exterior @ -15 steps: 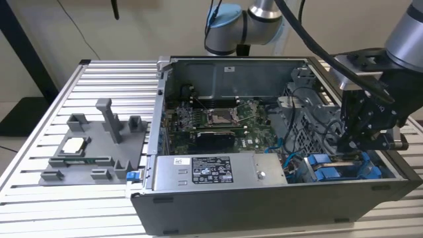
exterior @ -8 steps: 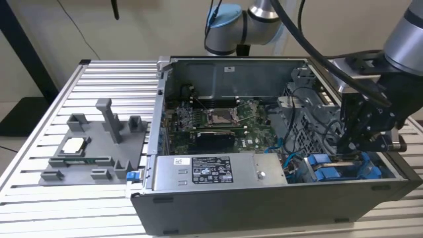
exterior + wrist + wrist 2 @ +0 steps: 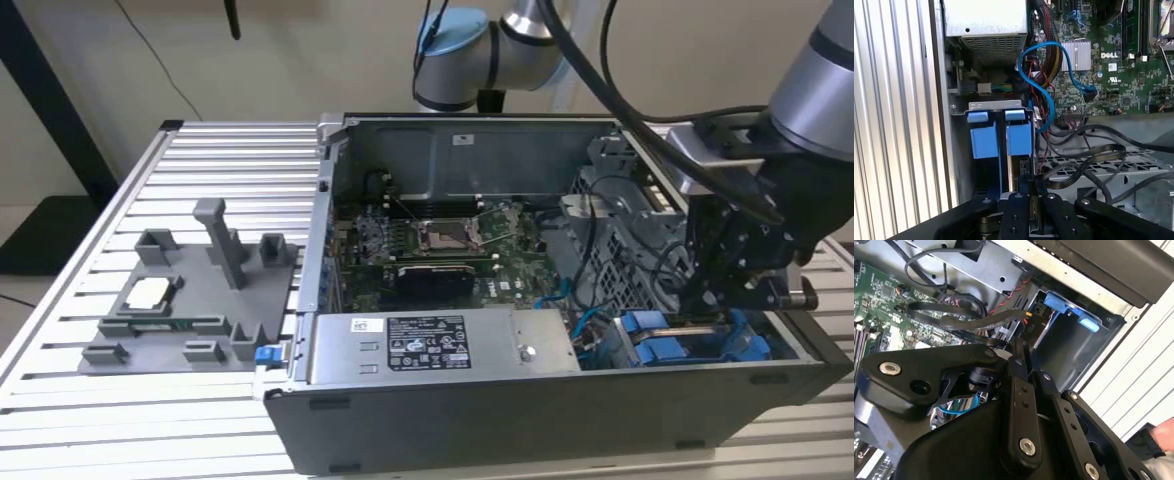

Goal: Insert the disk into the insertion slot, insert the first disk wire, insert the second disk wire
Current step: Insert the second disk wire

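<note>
The disk (image 3: 1019, 137) stands on edge in its blue carrier, partly down in the insertion slot (image 3: 996, 106) of the drive bay, next to a second blue carrier (image 3: 981, 140). My gripper (image 3: 1029, 194) is at the disk's rear edge, its fingers (image 3: 1015, 390) drawn close together on it. The exterior view has the gripper (image 3: 707, 310) reaching down into the bay (image 3: 694, 345) at the case's corner on the exterior view's right. A blue cable (image 3: 1046, 95) and black flat cables (image 3: 1089, 155) lie loose beside the bay. I cannot tell which of them are the disk wires.
The silver power-supply box (image 3: 427, 345) sits close to the bay, with the motherboard (image 3: 441, 240) behind it. The case wall (image 3: 941, 125) borders the bay. A grey fixture (image 3: 187, 300) rests on the slatted table (image 3: 80, 400) at the exterior view's left.
</note>
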Motion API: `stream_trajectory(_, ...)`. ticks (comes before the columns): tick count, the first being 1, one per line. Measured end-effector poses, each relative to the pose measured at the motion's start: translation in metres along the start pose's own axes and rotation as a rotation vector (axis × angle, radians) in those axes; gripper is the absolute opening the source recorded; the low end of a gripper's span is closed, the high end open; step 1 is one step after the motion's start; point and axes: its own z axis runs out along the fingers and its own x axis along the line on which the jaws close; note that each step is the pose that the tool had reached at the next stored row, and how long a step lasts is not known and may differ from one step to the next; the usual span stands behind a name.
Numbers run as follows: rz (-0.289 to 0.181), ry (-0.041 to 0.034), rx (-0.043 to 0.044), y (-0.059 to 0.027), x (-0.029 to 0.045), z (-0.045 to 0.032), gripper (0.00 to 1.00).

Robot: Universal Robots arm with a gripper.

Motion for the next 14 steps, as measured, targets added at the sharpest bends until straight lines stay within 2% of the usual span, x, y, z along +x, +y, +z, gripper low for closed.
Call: stream_trajectory(14, -0.012, -0.0010, 0.0049, -0.0022, 0.0000, 0.0044, 0.16)
